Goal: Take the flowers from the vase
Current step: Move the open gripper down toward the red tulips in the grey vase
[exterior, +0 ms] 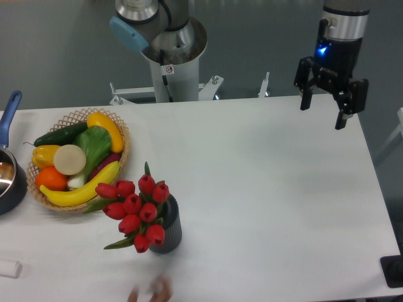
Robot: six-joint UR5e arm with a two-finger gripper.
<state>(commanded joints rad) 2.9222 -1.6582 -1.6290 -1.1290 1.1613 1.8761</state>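
The flowers, a bunch of red tulip buds with green leaves, stand in the vase, a small dark grey ribbed cylinder near the table's front left. The buds spread wider than the vase and lean left. My gripper hangs open over the table's far right edge, far from the flowers, with nothing between its fingers.
A wicker basket of fruit and vegetables sits just left of the flowers. A pot with a dark blue handle is at the left edge. A small white object lies front left. A blurred hand shows at the front edge.
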